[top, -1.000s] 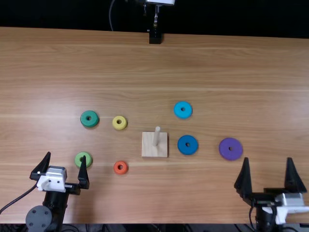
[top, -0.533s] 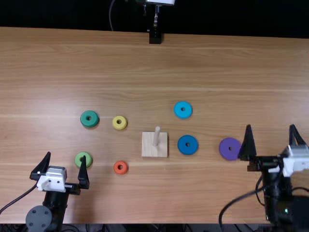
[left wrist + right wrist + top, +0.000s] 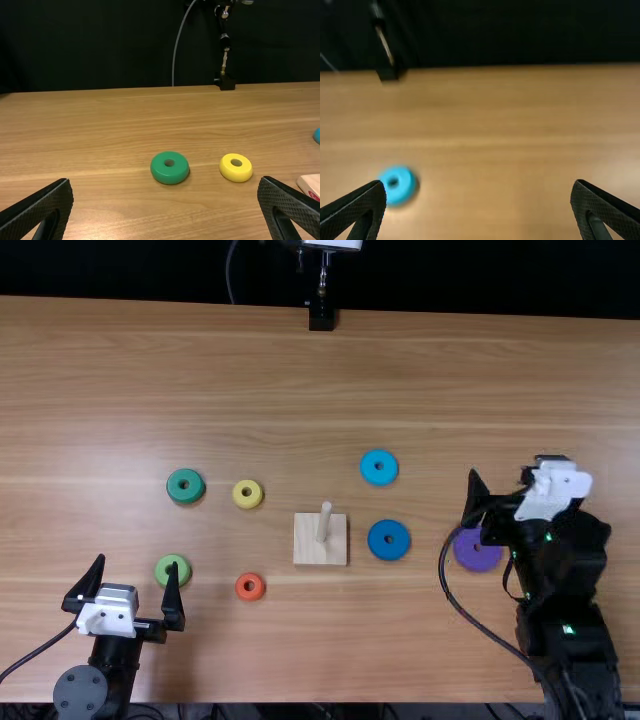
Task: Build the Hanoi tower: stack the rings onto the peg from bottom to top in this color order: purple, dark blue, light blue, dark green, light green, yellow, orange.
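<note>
The right gripper (image 3: 508, 480) hangs above the purple ring (image 3: 476, 550), partly covering it; in the right wrist view the right gripper (image 3: 479, 207) is open, fingers wide apart. My left gripper (image 3: 139, 583) stands at the near left, open and holding nothing, beside the light green ring (image 3: 164, 569); the left wrist view shows the left gripper (image 3: 165, 207) open too. The bare peg (image 3: 325, 522) rises from its square wooden base (image 3: 309, 544). Right of it lie the dark blue ring (image 3: 375, 540) and light blue ring (image 3: 379, 453); left are the dark green (image 3: 174, 486), yellow (image 3: 238, 496) and orange (image 3: 241, 588) rings.
A cable (image 3: 466, 616) loops out on the left side of the right arm. At the table's far edge stands a black mount (image 3: 321, 318). The rings lie flat and apart from one another around the base.
The right arm has moved forward over the table and slightly left, from nearer the front edge to above the purple ring. The left arm and the rings have stayed put.
</note>
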Controlling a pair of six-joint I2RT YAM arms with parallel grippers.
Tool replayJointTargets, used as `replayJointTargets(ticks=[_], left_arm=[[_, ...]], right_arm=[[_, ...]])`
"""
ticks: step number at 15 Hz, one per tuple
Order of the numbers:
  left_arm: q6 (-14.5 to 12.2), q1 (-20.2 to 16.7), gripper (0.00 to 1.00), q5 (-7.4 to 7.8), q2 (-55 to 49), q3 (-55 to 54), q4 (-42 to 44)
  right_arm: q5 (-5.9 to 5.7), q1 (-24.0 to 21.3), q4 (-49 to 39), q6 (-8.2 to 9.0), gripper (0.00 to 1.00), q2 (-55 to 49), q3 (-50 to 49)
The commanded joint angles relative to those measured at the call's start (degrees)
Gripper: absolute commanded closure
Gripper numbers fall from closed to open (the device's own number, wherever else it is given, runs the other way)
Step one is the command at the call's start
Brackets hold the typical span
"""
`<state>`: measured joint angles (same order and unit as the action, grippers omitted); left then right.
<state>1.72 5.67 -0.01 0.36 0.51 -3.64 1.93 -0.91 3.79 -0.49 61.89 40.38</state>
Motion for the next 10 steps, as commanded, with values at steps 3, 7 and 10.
replayJointTargets(ticks=[3,7,10], left_arm=[[-0.34,0.48,0.0,-0.41,-0.36,-0.51,-2.58],[-0.34,0.48,0.0,-0.41,-0.36,-0.51,-2.58],[-0.34,0.48,0.0,-0.41,-0.36,-0.51,-2.58]], right_arm=[[-0.46,-1.55,10.19,1.23,0.0,11.06,6.73],[-0.77,-1.73,23.8,0.81,0.0,20.99,10.42],[-0.88,-3.05,24.96,0.81,0.0,25.83,10.42]])
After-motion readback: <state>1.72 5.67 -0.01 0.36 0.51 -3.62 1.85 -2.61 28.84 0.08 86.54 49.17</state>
